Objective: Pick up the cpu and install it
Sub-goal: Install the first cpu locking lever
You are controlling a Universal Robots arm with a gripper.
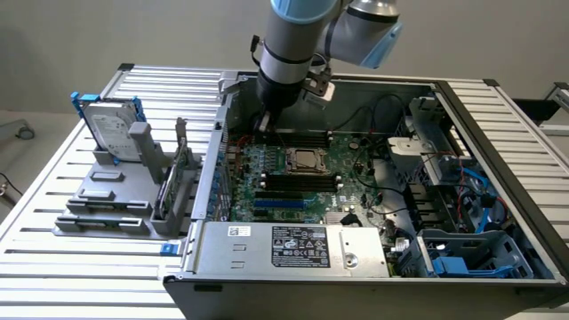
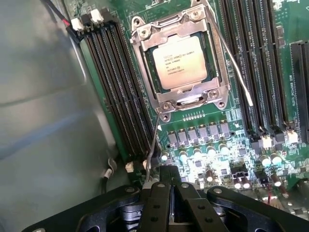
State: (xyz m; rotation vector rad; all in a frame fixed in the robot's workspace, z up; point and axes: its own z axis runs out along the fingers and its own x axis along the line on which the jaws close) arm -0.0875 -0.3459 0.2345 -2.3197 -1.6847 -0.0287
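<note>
CPU (image 2: pixel 179 62) is lying flat inside the socket frame (image 2: pixel 141 54), apparently already seated, while the gripper (image 2: pixel 171 178), jaws pressed fully together and clasping nothing I can make out, is hovering near that frame at the wire latch lever (image 2: pixel 152 150), whose free end it is probably there to work.

Silvery-grey cpu (image 2: pixel 180 62), green motherboard (image 2: pixel 212 145), black memory slots (image 2: pixel 113 87)

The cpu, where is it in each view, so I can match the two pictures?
Exterior view: the cpu sits near the picture's middle, on the motherboard.
Wrist view: the cpu lies inside the metal socket frame.
Shared landmark: the black memory slots flanking it on both sides.
</note>
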